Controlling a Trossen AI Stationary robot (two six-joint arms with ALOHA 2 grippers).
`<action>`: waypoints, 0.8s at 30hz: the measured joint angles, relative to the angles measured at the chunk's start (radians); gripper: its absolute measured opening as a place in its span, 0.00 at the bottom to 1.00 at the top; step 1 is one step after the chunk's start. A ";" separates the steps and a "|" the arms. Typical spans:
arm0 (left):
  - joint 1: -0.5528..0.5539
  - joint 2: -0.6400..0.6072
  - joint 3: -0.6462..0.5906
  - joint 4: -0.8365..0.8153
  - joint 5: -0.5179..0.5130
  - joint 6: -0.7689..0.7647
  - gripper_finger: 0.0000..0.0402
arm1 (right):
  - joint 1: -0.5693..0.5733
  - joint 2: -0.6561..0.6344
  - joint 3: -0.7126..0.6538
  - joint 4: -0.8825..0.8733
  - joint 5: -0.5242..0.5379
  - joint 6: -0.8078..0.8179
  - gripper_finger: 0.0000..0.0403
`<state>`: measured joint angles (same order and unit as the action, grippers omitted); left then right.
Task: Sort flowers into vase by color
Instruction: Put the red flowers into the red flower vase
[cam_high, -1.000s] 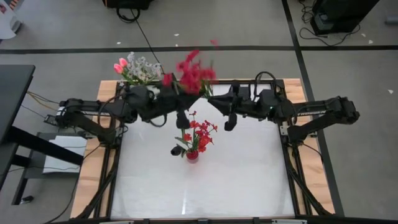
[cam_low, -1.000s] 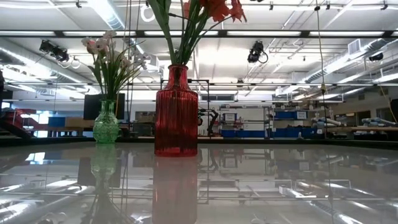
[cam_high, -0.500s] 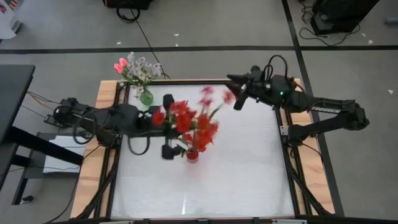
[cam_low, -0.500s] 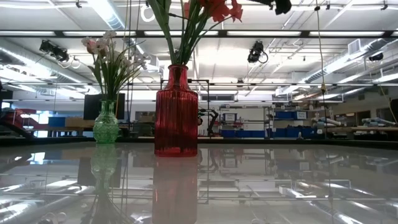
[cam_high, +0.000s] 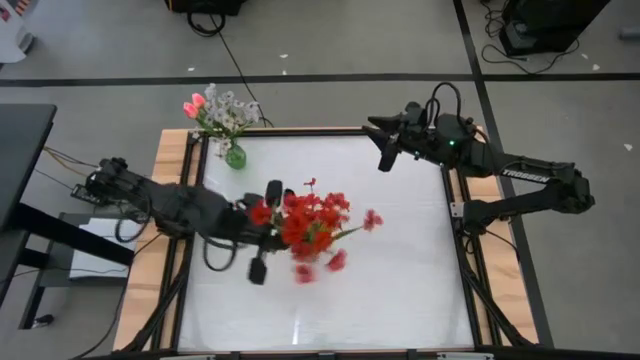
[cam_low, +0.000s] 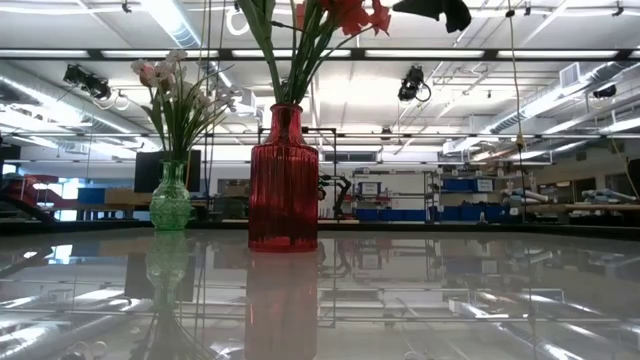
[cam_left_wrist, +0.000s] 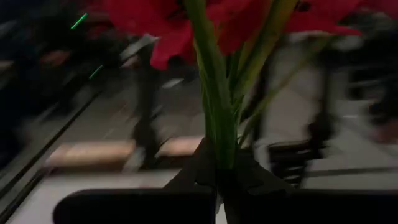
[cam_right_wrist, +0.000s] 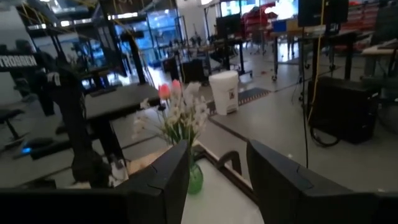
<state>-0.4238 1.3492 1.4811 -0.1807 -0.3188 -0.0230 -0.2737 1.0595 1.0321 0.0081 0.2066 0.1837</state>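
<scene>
Reading "TROSSEN" in white letters on the right arm (cam_high: 525, 175) is possible in the high view, and the same lettering shows in part on a dark arm at the edge of the right wrist view. The left gripper (cam_high: 272, 222) sits over the middle of the white table (cam_high: 400, 290), its fingers (cam_left_wrist: 205, 168) pressed together on the green stems of a bunch of red flowers (cam_high: 312, 222); in the left wrist view the stems rise straight out from between the fingers to broad red petals. From above, the bunch's long axis lies roughly level across the table, stems at the gripper and blooms spreading toward the right arm's side, with loose blooms trailing toward the near edge. A red ribbed vase (cam_low: 284, 180) stands at mid-table in the low view and already holds green stems with red blooms. A green glass vase (cam_high: 235, 156) at the far left corner carries pink tulip buds and sprays of tiny white blossoms (cam_high: 222, 108). The right gripper (cam_high: 385, 148) hangs above the far right part of the table, fingers (cam_right_wrist: 168, 180) apart and holding nothing.
</scene>
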 joint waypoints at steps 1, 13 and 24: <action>-0.004 0.005 -0.017 -0.013 -0.067 -0.031 0.02 | 0.000 -0.001 0.000 -0.016 0.000 0.000 0.42; -0.071 0.006 -0.210 0.022 -0.308 -0.138 0.02 | 0.001 -0.002 0.000 -0.227 -0.052 0.050 0.42; -0.065 0.004 -0.211 -0.042 -0.347 -0.090 0.02 | 0.001 -0.002 0.000 -0.227 -0.052 0.051 0.42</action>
<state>-0.4892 1.3533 1.2705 -0.2226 -0.6655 -0.1131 -0.2729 1.0573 1.0321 -0.2186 0.1547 0.2344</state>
